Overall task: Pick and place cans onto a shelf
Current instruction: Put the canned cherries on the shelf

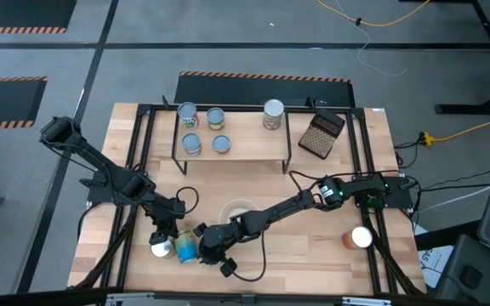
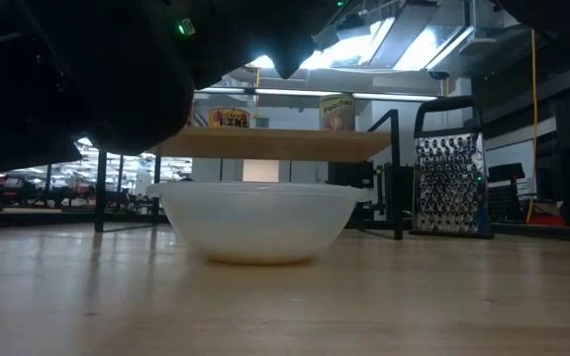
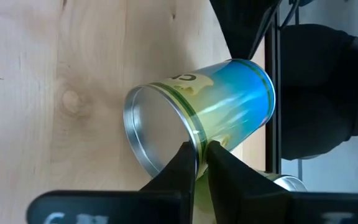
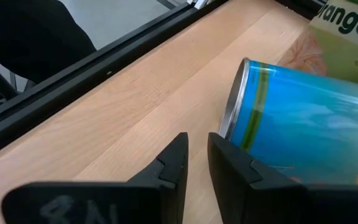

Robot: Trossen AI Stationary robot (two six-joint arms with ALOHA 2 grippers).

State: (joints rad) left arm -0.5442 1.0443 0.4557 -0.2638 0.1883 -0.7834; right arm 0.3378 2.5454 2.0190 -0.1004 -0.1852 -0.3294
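Note:
A blue-green labelled can lies on its side near the table's front left; it also shows in the left wrist view and the right wrist view. A white-topped can stands just left of it. An orange can stands at the front right. Several cans stand on the light-wood shelf at the far middle. My left gripper is shut over the lying can. My right gripper is part open just right of that can, beside its silver end. My left gripper comes from above, pointing down, with its shut fingertips at the lying can's side wall just behind the silver end's rim. The can lies on its side on the table. Whether the tips press on it or stand just above it, I cannot tell. My right gripper's fingers lie low and level beside the rim of the can's silver end; I cannot tell whether they touch it.
A clear bowl stands mid-table under the right arm. A dark grater stands right of the shelf. Black frame rails run along both table sides.

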